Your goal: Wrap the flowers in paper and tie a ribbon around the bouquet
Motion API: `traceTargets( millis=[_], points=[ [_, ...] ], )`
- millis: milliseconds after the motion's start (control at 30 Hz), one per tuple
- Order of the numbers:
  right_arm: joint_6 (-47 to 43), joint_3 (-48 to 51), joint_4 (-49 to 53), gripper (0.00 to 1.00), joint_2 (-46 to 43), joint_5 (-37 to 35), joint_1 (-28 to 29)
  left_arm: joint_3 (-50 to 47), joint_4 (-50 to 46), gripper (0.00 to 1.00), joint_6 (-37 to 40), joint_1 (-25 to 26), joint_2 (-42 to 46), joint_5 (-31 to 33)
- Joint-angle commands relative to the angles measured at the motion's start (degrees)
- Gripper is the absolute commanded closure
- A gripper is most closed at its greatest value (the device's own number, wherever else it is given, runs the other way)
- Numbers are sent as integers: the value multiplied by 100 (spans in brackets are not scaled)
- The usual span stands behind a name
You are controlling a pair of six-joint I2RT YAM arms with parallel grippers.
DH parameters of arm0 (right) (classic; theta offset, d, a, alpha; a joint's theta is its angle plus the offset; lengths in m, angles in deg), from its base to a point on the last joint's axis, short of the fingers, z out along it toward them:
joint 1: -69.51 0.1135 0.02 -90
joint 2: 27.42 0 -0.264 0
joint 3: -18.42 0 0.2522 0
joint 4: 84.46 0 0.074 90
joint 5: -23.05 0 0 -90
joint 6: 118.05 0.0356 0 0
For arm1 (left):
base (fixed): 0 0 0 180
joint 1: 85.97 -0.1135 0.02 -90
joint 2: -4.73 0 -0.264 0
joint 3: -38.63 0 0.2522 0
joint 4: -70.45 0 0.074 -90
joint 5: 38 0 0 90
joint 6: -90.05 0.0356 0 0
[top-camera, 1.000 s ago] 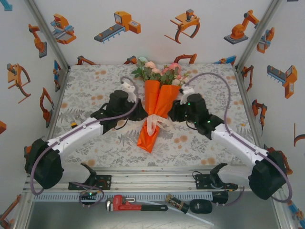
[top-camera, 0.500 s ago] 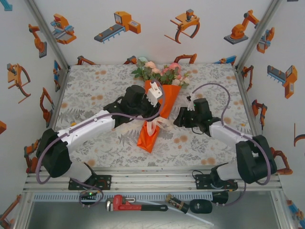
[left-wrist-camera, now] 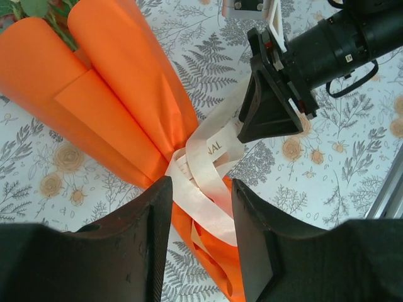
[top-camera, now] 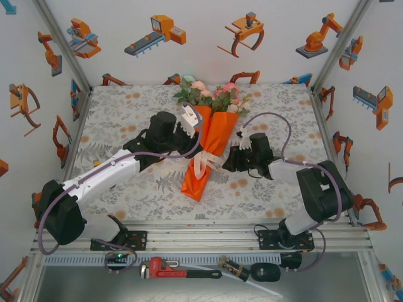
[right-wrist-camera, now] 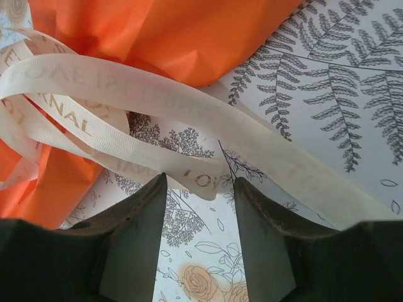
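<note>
Bouquet (top-camera: 208,141) lies mid-tabletop (top-camera: 126,113), blooms toward the overhead frame's upper edge, with the cream ribbon (top-camera: 203,165) looped loosely round its waist. Left gripper (left-wrist-camera: 200,185) hovers above the loops with its jaws spread. The right gripper (right-wrist-camera: 198,182) also has spread jaws, and a strand crosses just past their tips. Neither pinches anything. Tugging the wrong strand would likely slacken the tie or crease the orange paper (left-wrist-camera: 126,75). The grippers sit near each other and could clash. A red pipe wrench (top-camera: 179,269) lies well apart, at the frame's bottom.
</note>
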Motion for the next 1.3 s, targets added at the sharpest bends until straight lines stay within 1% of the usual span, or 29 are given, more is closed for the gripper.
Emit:
traceTargets(
  millis=[0,67,133,200,267,367,467,533,667,833,900,1100,1200,1267],
  points=[
    [-98,-48,-183,66,3,365,43,-69,186,56,-97,-24,124,-173],
    [-116,-18,-173,76,-15,319,60,-87,227,56,-108,-31,128,-162],
    [-141,-23,-120,90,-68,244,52,-131,279,56,-41,-31,144,-170],
    [-136,-106,-15,100,-229,270,57,-227,370,55,126,-31,209,-237],
    [-131,-259,205,100,-458,273,101,-375,503,52,395,-15,299,-378],
    [-343,-685,856,100,-912,117,309,-562,747,48,842,-14,405,-920],
    [-577,-1112,1330,100,-1131,135,461,-672,1092,45,1117,10,339,-1077],
    [-668,-1320,1510,100,-1190,235,499,-643,1206,42,1170,-9,214,-984],
    [-896,-1603,1785,100,-1253,385,616,-529,1359,32,1123,-52,-116,-976],
    [-1092,-1787,1952,100,-1230,544,753,-562,1767,33,972,-132,-504,-1288],
    [-1168,-1881,2042,100,-1192,573,807,-538,1871,35,889,-159,-644,-1322],
    [-1295,-2128,2278,100,-1083,591,922,-521,2199,52,720,-215,-912,-1440],
    [-1290,-2190,2291,99,-1050,516,940,-532,2273,73,675,-213,-962,-1526],
    [-1274,-2233,2293,95,-1028,463,962,-546,2340,92,592,-213,-970,-1457]
  ],
)
